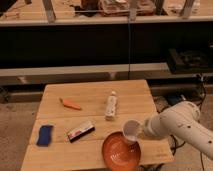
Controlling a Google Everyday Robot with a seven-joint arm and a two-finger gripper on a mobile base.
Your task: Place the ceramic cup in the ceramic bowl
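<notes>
The plain white, tapered ceramic cup (130,131) is tilted and clamped in the claw (139,133) over the far right rim of the orange-red ceramic bowl (111,151).

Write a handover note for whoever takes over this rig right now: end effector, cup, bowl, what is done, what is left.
End effector: at the table's front right, shut on the ceramic cup, which it holds tilted.
Ceramic cup: off the table, over the far right rim of the ceramic bowl.
Ceramic bowl: on the wooden table near its front edge, nothing in it.
Done: cup grasped and lifted to the bowl.
Left: lower the cup into the bowl, release it, and pull the arm clear.
</notes>
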